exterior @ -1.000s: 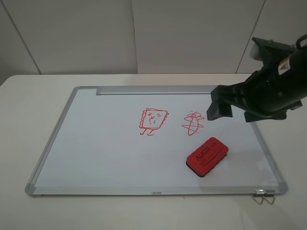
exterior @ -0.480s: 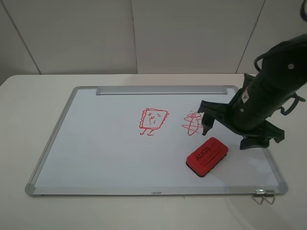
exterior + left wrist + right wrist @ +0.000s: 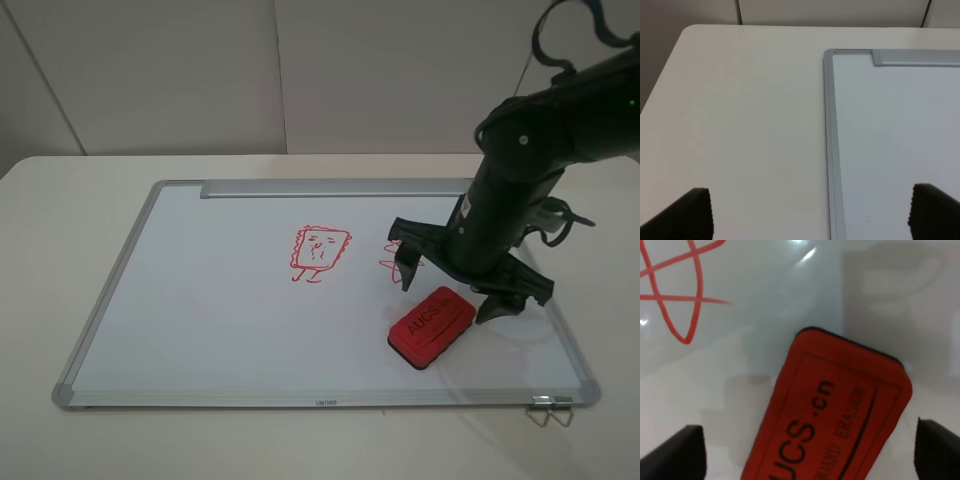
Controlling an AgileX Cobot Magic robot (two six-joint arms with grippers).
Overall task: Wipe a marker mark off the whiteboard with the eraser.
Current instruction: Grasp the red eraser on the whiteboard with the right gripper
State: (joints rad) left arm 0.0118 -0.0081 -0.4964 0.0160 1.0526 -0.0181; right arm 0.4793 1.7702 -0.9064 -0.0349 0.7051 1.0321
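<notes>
The whiteboard [image 3: 200,300] lies flat on the white table. The marker mark [image 3: 320,252], a small red square figure with a face and legs, is near the board's middle. The red eraser [image 3: 430,325] lies on the board's right part, to the right of the mark and nearer the front edge. My right gripper [image 3: 456,284] hangs open just over the eraser's far end, one finger on each side; its wrist view shows the eraser [image 3: 840,415] close below, between the spread fingertips [image 3: 682,450]. My left gripper [image 3: 810,215] is open over the table beside the whiteboard's frame [image 3: 829,150].
A red scribble of crossing loops [image 3: 392,262] sits between the mark and the right gripper, partly hidden by one finger, and shows again as the scribble [image 3: 680,295]. A silver tray strip [image 3: 330,188] runs along the far edge. A metal clip [image 3: 550,410] lies at the front right corner.
The right arm has come down and to the left, from above the board's right edge to just over the eraser, and the open fingers now straddle its far end. The eraser has not moved.
</notes>
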